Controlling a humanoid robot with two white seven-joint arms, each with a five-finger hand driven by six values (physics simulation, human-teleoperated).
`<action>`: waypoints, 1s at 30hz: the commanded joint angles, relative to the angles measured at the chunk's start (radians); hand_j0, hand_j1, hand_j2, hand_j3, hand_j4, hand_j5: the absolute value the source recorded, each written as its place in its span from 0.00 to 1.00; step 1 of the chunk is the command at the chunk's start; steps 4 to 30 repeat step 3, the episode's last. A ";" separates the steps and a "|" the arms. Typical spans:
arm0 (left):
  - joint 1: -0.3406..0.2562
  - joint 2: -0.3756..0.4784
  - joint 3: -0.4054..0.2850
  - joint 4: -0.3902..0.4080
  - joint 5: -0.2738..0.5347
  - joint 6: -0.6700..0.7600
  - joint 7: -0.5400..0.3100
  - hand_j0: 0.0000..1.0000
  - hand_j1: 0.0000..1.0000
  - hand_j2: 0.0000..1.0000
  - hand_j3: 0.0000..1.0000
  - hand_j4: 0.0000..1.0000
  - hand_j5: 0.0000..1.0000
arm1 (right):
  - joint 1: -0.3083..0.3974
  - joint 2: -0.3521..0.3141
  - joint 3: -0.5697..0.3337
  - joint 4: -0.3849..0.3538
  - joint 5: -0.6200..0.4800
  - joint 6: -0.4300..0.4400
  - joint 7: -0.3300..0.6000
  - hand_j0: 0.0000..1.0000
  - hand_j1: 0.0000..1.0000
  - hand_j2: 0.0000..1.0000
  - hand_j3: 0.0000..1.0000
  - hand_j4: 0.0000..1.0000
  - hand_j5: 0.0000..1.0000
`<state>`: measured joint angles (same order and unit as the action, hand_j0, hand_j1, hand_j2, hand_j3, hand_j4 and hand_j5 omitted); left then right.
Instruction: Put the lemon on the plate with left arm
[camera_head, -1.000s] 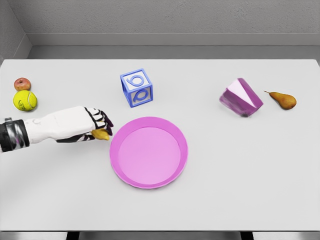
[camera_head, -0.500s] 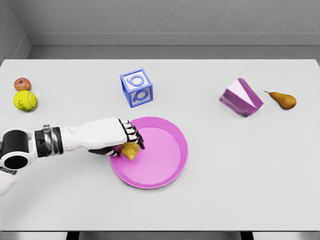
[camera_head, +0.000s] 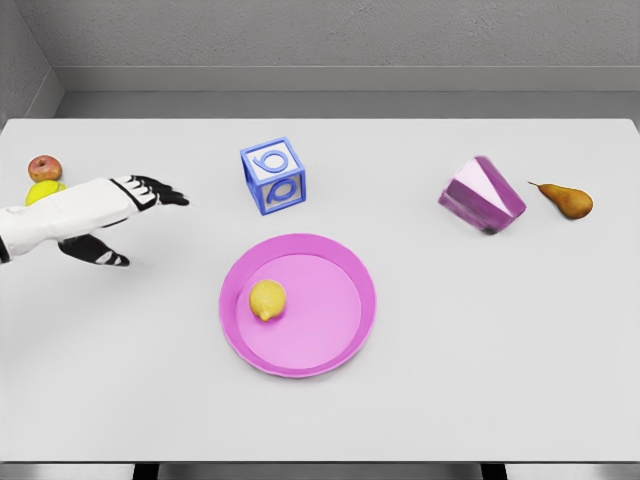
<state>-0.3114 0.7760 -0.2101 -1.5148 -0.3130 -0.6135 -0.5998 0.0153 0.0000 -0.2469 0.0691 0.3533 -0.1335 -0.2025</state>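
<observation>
Lemon (camera_head: 267, 299) on the plate (camera_head: 335, 345), left hand (camera_head: 115, 215) empty with fingers spread.

Desk (camera_head: 420, 400) carries everything: the pink plate sits near the middle, toward the front edge, with the lemon lying in its left part. The left arm comes in from the left edge, its hand open above the desk, well apart from the plate. A purple box (camera_head: 483, 195) lies tilted toward the right edge, a blue cube (camera_head: 273, 176) stands behind the plate, a pear (camera_head: 565, 200) rests beside the box, and a yellow ball (camera_head: 40, 190) and apple (camera_head: 44, 166) sit at the left edge, the ball partly behind the arm.
</observation>
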 joint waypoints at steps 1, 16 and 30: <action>0.002 0.006 0.017 0.044 0.022 0.003 -0.002 1.00 1.00 1.00 1.00 1.00 1.00 | 0.000 0.000 0.000 0.000 0.000 0.000 0.000 1.00 1.00 1.00 1.00 1.00 1.00; 0.000 0.005 0.017 0.042 0.022 0.003 -0.002 1.00 1.00 1.00 1.00 1.00 1.00 | 0.000 0.000 0.000 0.000 0.000 0.000 0.000 1.00 1.00 1.00 1.00 1.00 1.00; 0.000 0.005 0.017 0.042 0.022 0.003 -0.002 1.00 1.00 1.00 1.00 1.00 1.00 | 0.000 0.000 0.000 0.000 0.000 0.000 0.000 1.00 1.00 1.00 1.00 1.00 1.00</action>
